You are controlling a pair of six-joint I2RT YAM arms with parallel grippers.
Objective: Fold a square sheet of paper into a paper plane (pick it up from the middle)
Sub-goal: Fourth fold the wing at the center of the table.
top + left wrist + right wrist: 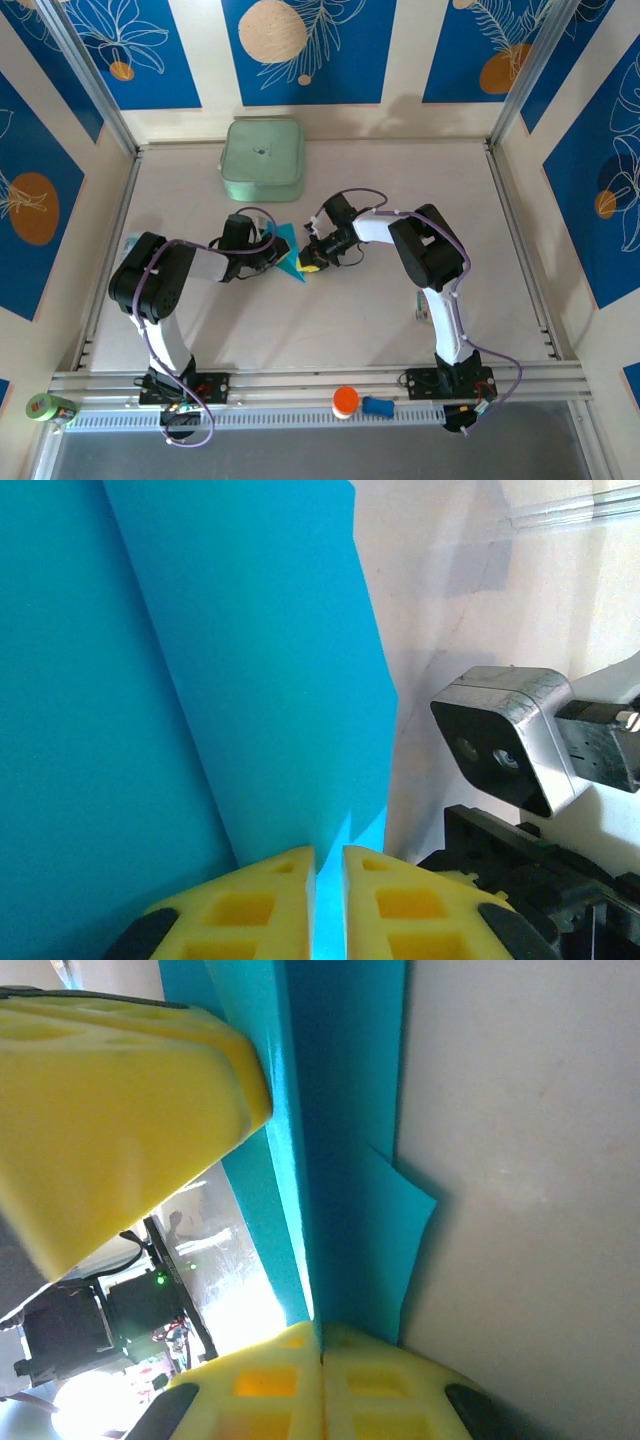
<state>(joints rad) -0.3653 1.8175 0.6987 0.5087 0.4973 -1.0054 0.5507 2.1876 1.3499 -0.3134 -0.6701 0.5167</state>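
Observation:
The cyan-blue square sheet of paper (pixel 288 240) is creased into a pointed, layered shape, a rough paper plane, held up between both arms at mid-table. My left gripper (pixel 272 255) pinches it from the left. In the left wrist view its yellow fingers (pixel 260 905) stand nearly together at the gripper (pixel 328 865), with a strip of paper (pixel 250 680) between them. My right gripper (pixel 310 262) grips from the right. In the right wrist view the gripper (pixel 322 1345) is pressed shut on the fold of the paper (pixel 345 1160), with a left finger (pixel 120 1090) close by.
A pale green rounded box (pixel 262 158) stands at the back of the table. An orange-capped item (pixel 345 402), a blue item (pixel 378 406) and a green roll (pixel 50 408) lie along the near rail. A small packet (pixel 422 312) lies by the right arm. Metal rails frame the table.

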